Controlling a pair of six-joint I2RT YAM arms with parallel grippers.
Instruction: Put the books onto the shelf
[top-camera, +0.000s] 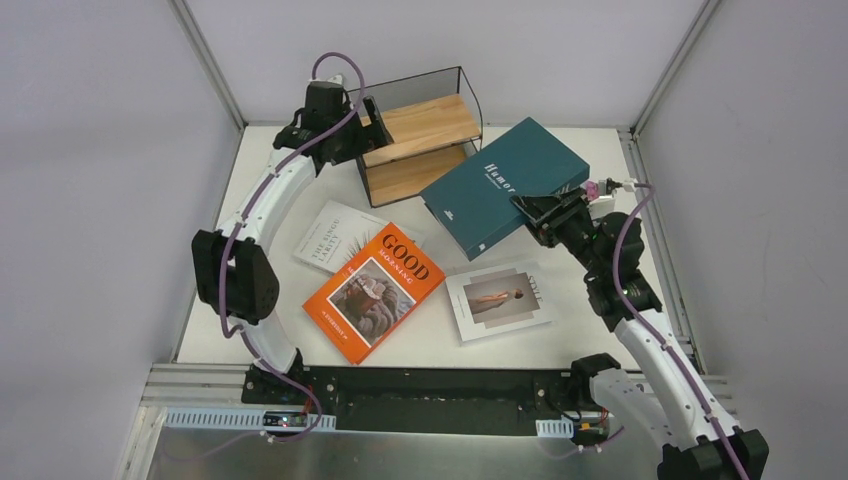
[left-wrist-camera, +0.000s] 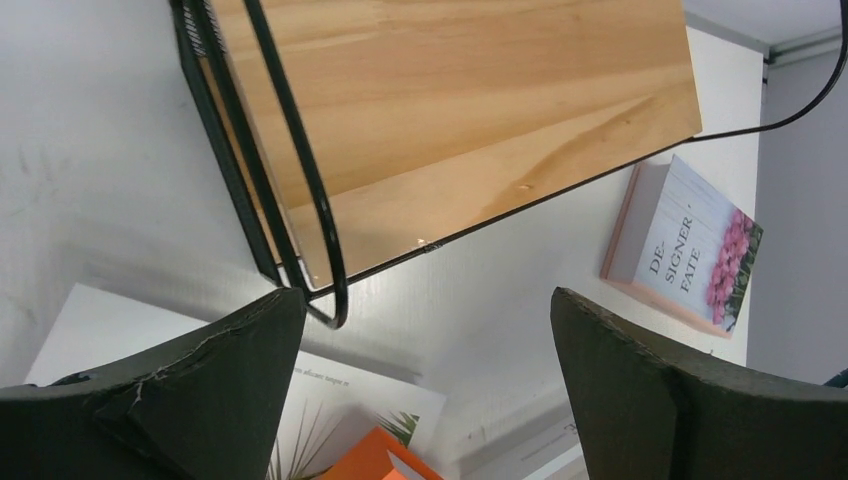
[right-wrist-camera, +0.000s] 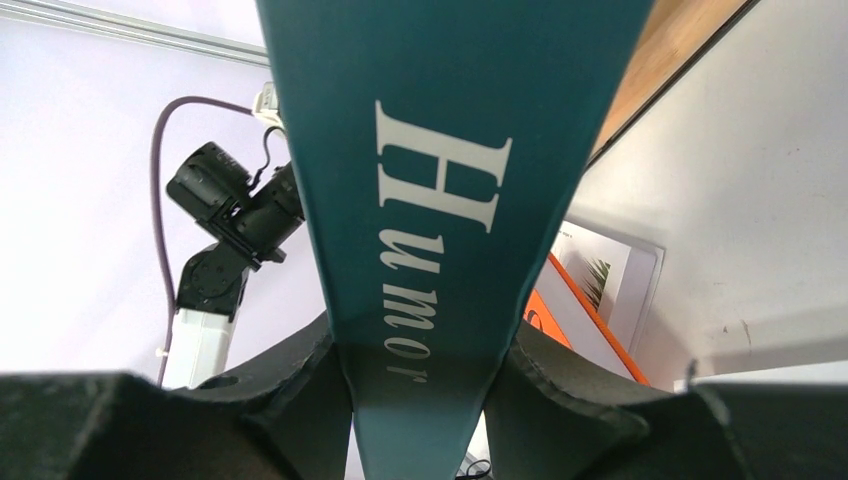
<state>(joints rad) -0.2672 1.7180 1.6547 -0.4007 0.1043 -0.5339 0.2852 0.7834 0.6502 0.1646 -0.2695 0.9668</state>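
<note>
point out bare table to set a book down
Bare: table far right, behind the teal book; the near strip between the orange book and STYLE book. Crowded: the middle, from the palm-leaf book to the shelf.

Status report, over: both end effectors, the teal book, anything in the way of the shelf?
Left end effector open, empty, at left end of shelf. Right end effector shut on teal book, tilted beside shelf. Left one may block entry.
</note>
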